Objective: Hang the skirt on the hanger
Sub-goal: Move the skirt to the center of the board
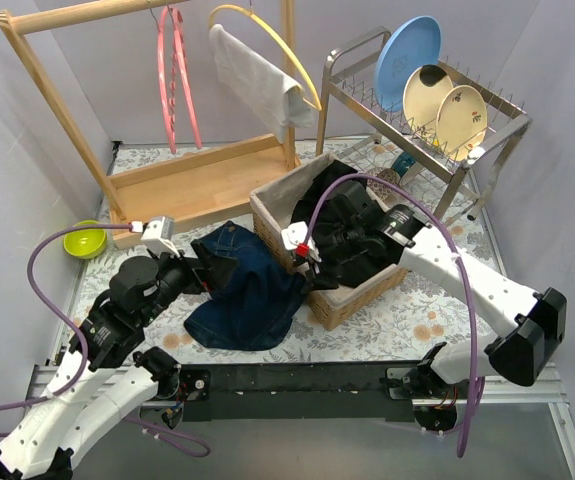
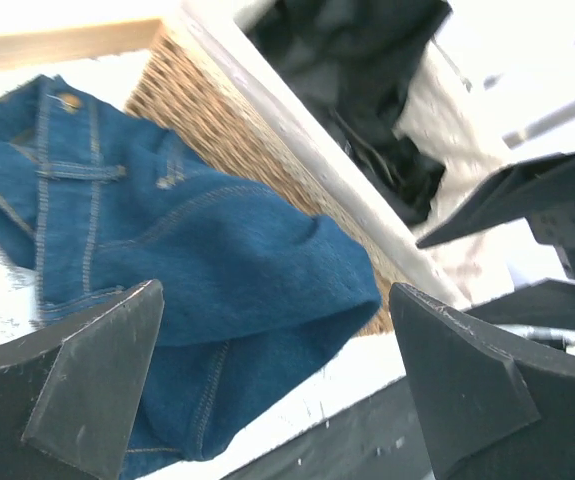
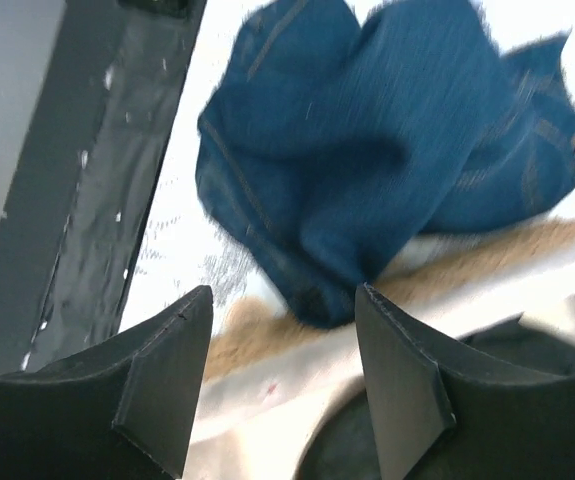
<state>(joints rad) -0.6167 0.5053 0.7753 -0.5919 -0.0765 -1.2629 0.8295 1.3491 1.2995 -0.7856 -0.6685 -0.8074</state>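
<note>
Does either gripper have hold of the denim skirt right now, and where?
Nothing is held. The left gripper and right gripper are both open, and the denim skirt lies loose against the basket.

**A robot test cell dressed up as a home**

I was working in a lab cell, not a real house. Plain grey panels (image 1: pixel 7 170) boxed in a floral-clothed worktop (image 1: pixel 407 320), and a black mounting rail (image 1: pixel 297 378) ran along its near edge. Household props stood staged together: a wooden clothes rack (image 1: pixel 87 12), a metal dish rack (image 1: pixel 323 110) with plates (image 1: pixel 407 60), and a wicker basket (image 1: pixel 352 300).
</note>
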